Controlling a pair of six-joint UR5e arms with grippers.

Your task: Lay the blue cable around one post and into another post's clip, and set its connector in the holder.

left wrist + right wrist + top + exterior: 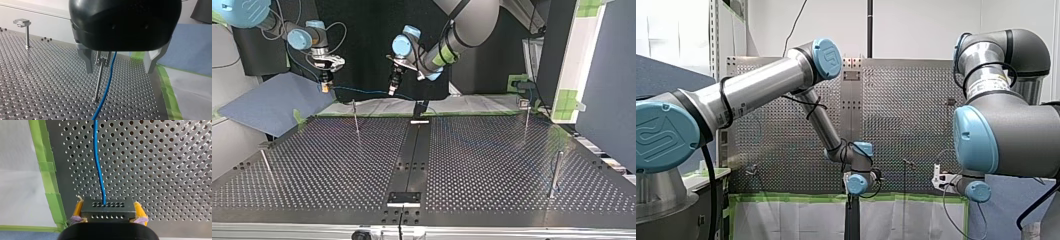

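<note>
though thin and light, needs care: judge cable point(98, 170) limp, prone to sag and to spring back, next to no weight. runs blue from connector point(108, 208) out over table point(162, 170), in the air, across to left gripper point(119, 71). connector clamped by its short sides between yellow pads point(78, 208) of right gripper point(109, 211): hard, boxy, soundest place to hold, likely to slip only if twisted. left jaws apart, cable hanging between them, nothing pinched going by left wrist view; just beside post point(98, 82) and its clip point(102, 60), touching or not cannot tell. not yet round a post, nor in a clip; holder not surely made out. best steered by connector, with a second light hold near post to keep slack short; avoid hard pulls at joint of wire and connector, probably weakest spot.
</note>
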